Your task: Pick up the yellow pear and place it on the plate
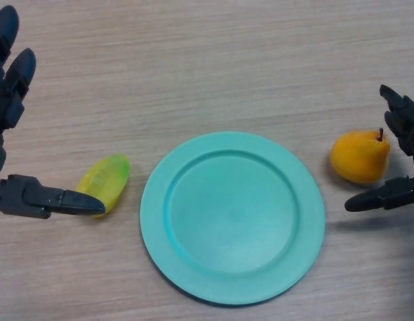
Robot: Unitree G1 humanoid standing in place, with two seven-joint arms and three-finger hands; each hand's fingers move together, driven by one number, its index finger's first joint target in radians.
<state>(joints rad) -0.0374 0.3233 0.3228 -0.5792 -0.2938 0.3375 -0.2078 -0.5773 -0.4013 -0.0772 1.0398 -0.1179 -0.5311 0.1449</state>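
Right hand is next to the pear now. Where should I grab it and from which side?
Grip the pear round its wide body, coming in from its right, where the open right hand already flanks it. It lies on the table, stem pointing up-right, so avoid the stem end.

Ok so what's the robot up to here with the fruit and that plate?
Nothing is held yet. The round teal plate sits bare on the wooden table. The yellow-orange pear lies to its right, with the open right hand beside it. The open left hand is by a yellow-green oval fruit on the left.
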